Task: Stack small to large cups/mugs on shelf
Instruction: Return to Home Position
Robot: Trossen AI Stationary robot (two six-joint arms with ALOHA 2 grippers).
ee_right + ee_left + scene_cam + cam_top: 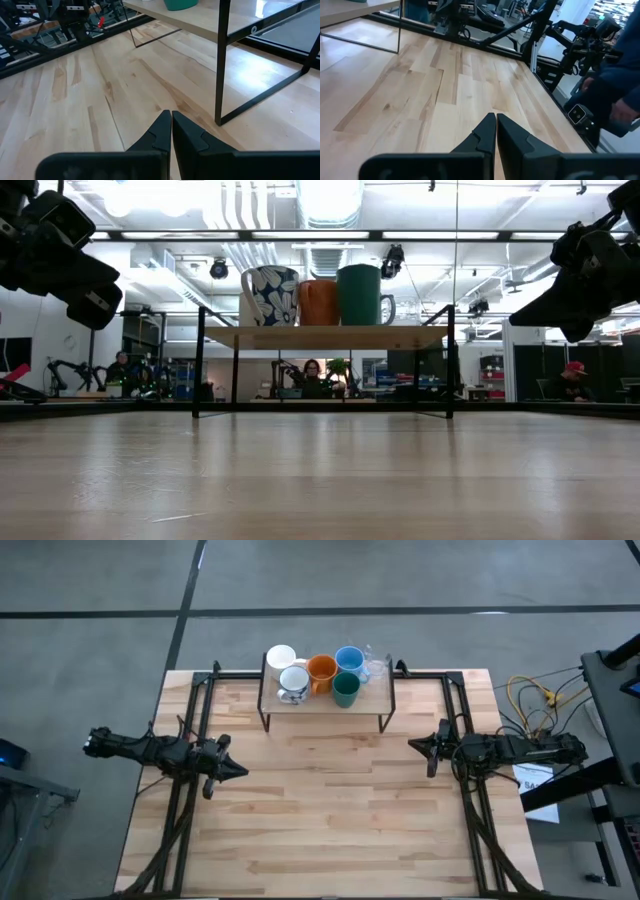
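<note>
The shelf (326,700) stands at the table's far edge on thin black legs. On it sit a plain white mug (280,658), a white dark-patterned mug (293,683), an orange mug (321,670), a light blue mug (349,660), a dark green cup (345,690) and a clear glass (376,667). All stand upright on their bases. My left gripper (243,771) hovers shut over the table's left side. My right gripper (411,745) hovers shut over the right side, near the shelf's right legs. Neither touches anything.
The wooden table (330,820) has open surface in front of the shelf. Black frame rails (190,710) run along both sides. Cables (530,695) lie off the right edge. People (313,375) sit in the room beyond the table.
</note>
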